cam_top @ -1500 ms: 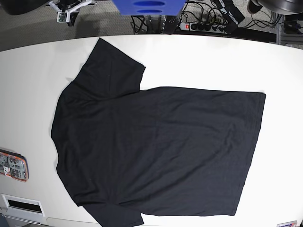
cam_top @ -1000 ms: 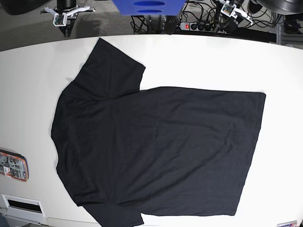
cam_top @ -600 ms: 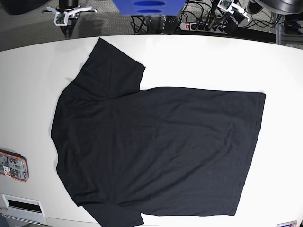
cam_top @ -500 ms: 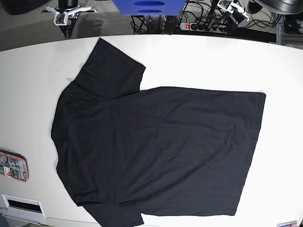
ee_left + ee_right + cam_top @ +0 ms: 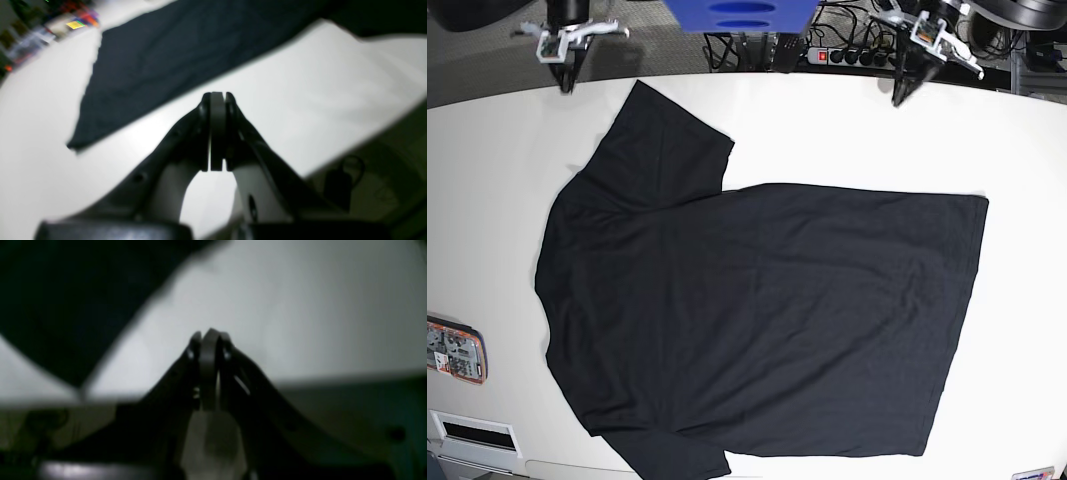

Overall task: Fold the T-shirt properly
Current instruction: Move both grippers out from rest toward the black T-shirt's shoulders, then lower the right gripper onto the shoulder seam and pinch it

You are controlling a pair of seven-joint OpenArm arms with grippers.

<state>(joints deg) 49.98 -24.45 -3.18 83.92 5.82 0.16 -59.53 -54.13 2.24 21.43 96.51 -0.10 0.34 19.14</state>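
Both the left gripper (image 5: 218, 96) and right gripper (image 5: 210, 335) are pressed together, empty, beyond the far edge of the plain black thin-fabric T-shirt (image 5: 757, 300), spread flat on the white table (image 5: 487, 180). Folding is judged unstarted; opening and an edge grasp are called for.

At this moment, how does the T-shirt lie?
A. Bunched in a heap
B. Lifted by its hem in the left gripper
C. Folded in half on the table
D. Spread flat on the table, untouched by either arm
D: the T-shirt lies spread flat on the table, and both arms sit beyond its far edge.
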